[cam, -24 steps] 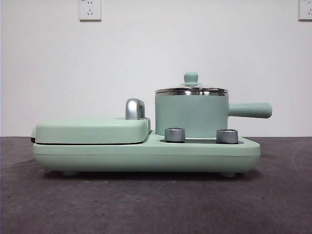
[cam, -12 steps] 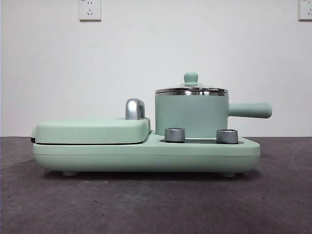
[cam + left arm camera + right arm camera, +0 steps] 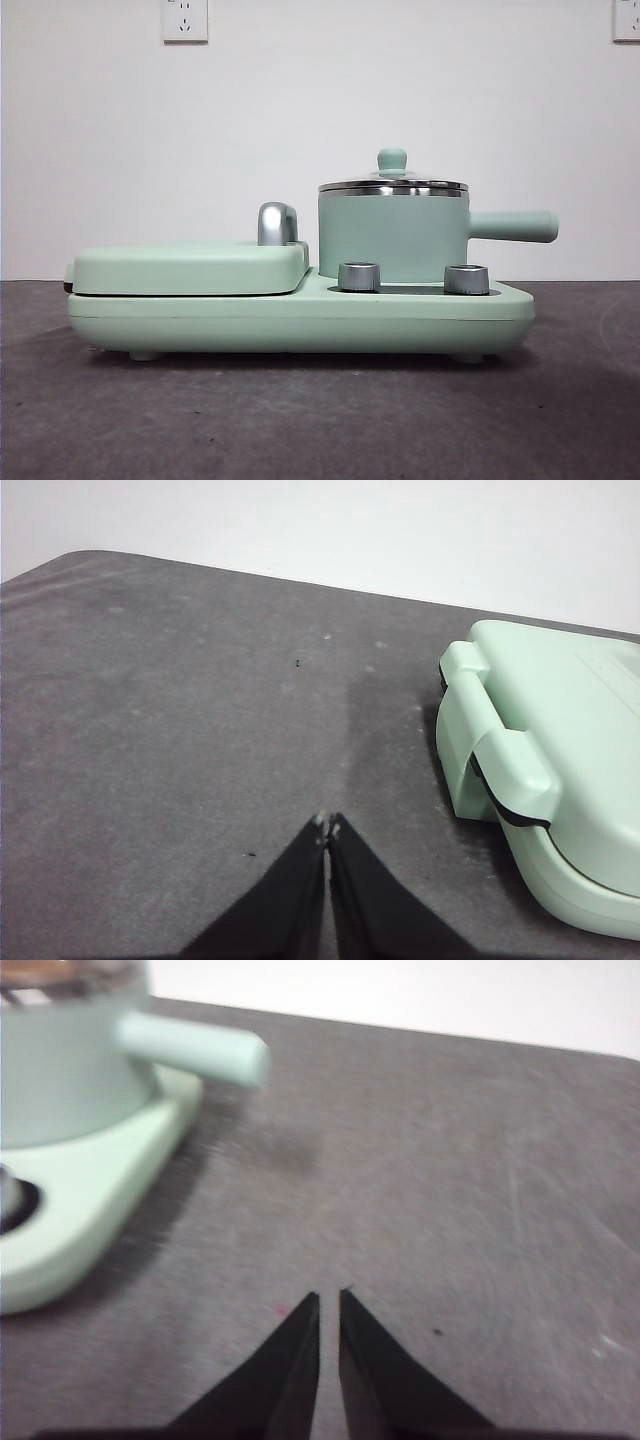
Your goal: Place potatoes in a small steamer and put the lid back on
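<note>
Tabletop (image 3: 300, 420) fills the near ground, dark grey and felt-like, running up to the mint-green cooker base (image 3: 300, 315) that sits square across the front view. Two steel dials (image 3: 359, 277) stand along the base's front edge on the pot side, and the flat griddle cover (image 3: 190, 268) lies closed on the other half, its chrome handle (image 3: 277, 223) rising behind it. Just past the dials, the small steamer (image 3: 392, 235) stands upright on the base, its straight side handle (image 3: 512, 226) pointing out past the base's end. The lid (image 3: 392, 184) is seated on the pot's steel rim, knob on top. No potato can be made out from the front; the right wrist view catches only a blurred brownish patch under the glass. Both arms are off to the sides: the left tool (image 3: 328, 825) hovers over bare tabletop near the hinge end of the griddle cover (image 3: 560, 770), tips pinched together, nothing between them. The right tool (image 3: 330, 1300) hangs over the tabletop beyond the pot's handle (image 3: 195, 1048), tips nearly meeting with a thin gap, also empty. Behind it all, a white wall (image 3: 320, 120) with two sockets (image 3: 185, 20).
</note>
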`<state>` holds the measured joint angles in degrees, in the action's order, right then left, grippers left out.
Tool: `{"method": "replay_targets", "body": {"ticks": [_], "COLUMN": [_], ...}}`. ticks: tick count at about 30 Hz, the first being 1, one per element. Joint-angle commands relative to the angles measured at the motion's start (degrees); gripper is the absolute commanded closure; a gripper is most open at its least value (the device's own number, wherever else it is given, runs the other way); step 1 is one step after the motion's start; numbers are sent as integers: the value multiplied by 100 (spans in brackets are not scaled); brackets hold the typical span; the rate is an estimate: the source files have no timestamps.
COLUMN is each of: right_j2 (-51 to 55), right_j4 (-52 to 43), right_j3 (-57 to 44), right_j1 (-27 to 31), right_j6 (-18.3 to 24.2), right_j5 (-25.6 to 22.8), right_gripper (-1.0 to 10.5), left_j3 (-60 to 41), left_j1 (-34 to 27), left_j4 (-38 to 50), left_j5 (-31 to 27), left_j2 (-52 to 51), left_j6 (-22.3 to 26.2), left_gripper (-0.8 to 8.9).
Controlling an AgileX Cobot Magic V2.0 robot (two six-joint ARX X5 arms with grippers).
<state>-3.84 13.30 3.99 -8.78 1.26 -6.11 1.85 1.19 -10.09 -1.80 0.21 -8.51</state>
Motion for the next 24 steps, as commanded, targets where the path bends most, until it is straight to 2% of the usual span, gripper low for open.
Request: {"method": "replay_targets", "body": {"ticks": [1, 24], "right_j2": [387, 363], "right_j4": [-225, -428], "right_j3": [-258, -334], "right_j1": [103, 258], "right_j6": [22, 24], "right_j5": [20, 9], "right_gripper": [918, 918], "left_j3": [-111, -111], "left_j1": [-7, -4], "left_j4": [74, 85], "left_j5": [-13, -13], "left_j2": [-4, -2], "left_j6": [52, 52], "left_gripper": [807, 807]}}
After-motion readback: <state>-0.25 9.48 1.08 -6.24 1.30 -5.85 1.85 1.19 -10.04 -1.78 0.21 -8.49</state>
